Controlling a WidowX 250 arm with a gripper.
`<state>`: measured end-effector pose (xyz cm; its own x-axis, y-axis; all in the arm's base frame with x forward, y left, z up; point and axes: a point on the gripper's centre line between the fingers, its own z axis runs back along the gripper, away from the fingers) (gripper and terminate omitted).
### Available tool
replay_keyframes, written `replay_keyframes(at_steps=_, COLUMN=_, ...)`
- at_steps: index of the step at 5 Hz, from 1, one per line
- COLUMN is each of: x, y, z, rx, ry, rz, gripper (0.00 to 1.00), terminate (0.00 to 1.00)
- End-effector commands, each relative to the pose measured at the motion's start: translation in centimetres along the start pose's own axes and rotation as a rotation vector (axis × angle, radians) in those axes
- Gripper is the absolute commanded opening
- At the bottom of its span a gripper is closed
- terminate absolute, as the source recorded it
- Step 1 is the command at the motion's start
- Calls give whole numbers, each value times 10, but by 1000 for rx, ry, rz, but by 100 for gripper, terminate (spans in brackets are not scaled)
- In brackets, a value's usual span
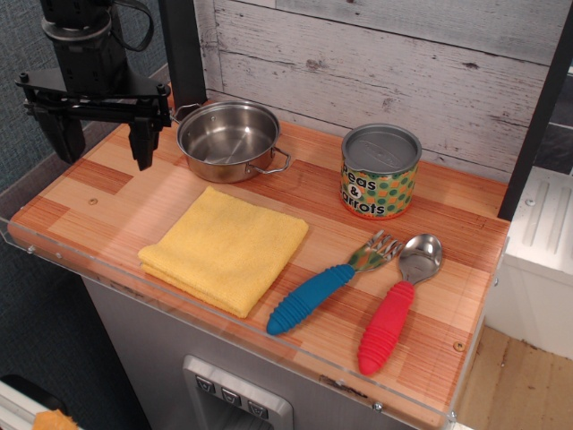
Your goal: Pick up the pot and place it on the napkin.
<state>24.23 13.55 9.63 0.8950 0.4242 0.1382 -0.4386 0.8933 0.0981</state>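
The pot (pixel 228 140) is a small shiny steel pot with two wire loop handles, standing upright and empty at the back of the wooden counter. The napkin (pixel 226 248) is a folded yellow cloth lying flat just in front of the pot. My gripper (pixel 100 143) hangs over the counter's back left corner, to the left of the pot and apart from it. Its two black fingers (pixel 143 143) point down and stand wide apart, with nothing between them.
A "Peas & Carrots" tin can (pixel 380 171) stands right of the pot. A blue-handled fork (pixel 327 283) and a red-handled spoon (pixel 400 302) lie at the front right. A clear guard rim (pixel 54 253) edges the wooden counter (pixel 107 202); a plank wall stands behind it.
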Motion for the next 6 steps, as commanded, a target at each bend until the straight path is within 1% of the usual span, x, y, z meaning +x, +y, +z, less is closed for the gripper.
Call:
replay_keyframes(at_steps=1, x=0, y=0, z=0, rx=0, ry=0, rz=0, gripper=100, terminate=0)
replay_keyframes(at_steps=2, x=9, y=-7, z=0, rx=12, ry=-35, rz=172, gripper=100, terminate=0)
replay_keyframes(at_steps=3, x=26, y=-18, z=-3, rx=-2, ry=-45, rz=227, gripper=100, terminate=0)
replay_keyframes(at_steps=4, x=48, y=-31, z=-10, rx=14, ry=-102, rz=332, gripper=100, terminate=0)
replay_keyframes(at_steps=5, x=66, y=-39, z=-24, rx=-17, ry=-104, rz=412, gripper=100, terminate=0)
replay_keyframes(at_steps=6, x=79, y=-43, z=-36, rx=-29, ry=-110, rz=475, gripper=100, terminate=0)
